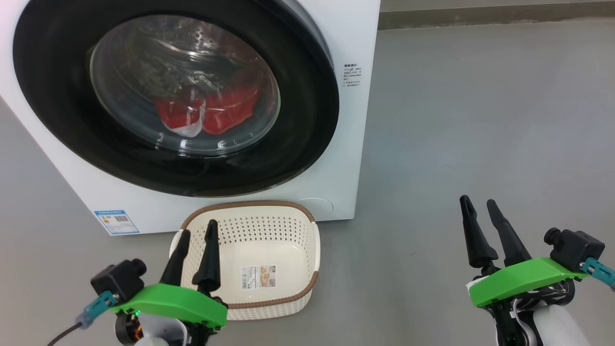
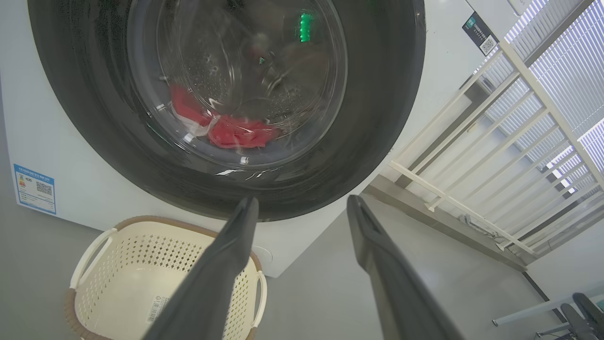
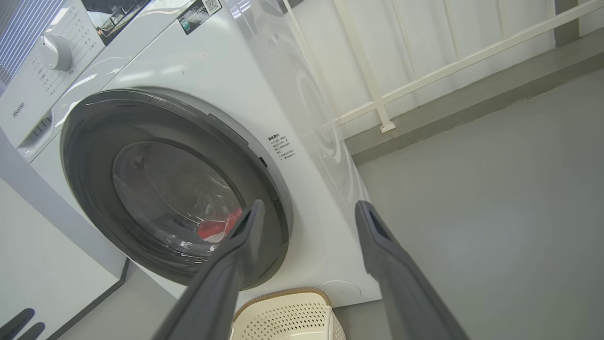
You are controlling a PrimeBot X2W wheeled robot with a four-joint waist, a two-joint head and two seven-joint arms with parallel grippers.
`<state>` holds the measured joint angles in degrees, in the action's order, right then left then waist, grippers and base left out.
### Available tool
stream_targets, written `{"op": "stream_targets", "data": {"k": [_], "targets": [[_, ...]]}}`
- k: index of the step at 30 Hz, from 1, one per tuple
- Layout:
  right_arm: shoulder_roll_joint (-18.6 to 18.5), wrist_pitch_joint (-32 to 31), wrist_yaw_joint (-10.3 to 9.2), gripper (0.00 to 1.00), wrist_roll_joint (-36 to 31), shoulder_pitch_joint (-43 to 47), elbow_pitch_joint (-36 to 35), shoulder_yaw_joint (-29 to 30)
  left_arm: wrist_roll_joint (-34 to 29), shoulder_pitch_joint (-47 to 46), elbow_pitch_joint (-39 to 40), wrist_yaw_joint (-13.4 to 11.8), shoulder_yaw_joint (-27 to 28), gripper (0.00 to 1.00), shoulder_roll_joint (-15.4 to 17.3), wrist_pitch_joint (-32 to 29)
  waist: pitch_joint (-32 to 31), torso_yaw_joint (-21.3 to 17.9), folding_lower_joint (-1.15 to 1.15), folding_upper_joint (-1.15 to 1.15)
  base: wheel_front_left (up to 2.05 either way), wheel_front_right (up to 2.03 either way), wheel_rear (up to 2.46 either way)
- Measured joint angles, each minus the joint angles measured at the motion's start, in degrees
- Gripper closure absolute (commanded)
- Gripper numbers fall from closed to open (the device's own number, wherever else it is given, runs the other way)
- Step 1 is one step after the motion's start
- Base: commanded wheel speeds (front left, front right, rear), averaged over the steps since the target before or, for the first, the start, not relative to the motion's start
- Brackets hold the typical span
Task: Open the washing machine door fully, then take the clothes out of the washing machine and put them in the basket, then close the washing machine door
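Starting with the washing machine door (image 1: 182, 72), shut flat against the washing machine (image 1: 346, 144). Probably stiff and latched, with a glossy, slippery-looking rim, so better to hook a finger behind the rim's right edge than pinch the glass. Can't tell exactly where the handle recess sits.

Soft, light red clothes (image 1: 216, 113) heaped at the drum bottom. Basket (image 1: 312, 250) on the floor (image 1: 456, 120), just below the door.

Left gripper (image 1: 198, 228) and right gripper (image 1: 477, 199) both spread wide, holding nothing.
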<state>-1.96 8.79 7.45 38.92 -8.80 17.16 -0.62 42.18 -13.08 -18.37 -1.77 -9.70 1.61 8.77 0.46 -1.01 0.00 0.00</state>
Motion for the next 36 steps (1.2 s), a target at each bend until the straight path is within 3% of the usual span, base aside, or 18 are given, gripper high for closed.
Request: {"op": "stream_targets", "data": {"k": [36], "targets": [[-0.56,5.67,0.0,0.0,-21.9,-3.37,1.59,-1.82,-21.14,-3.96,-1.82,-5.13,-2.14,0.0,0.25,5.54,-0.95,0.09,0.0,0.0,0.0,0.0,0.0]]}}
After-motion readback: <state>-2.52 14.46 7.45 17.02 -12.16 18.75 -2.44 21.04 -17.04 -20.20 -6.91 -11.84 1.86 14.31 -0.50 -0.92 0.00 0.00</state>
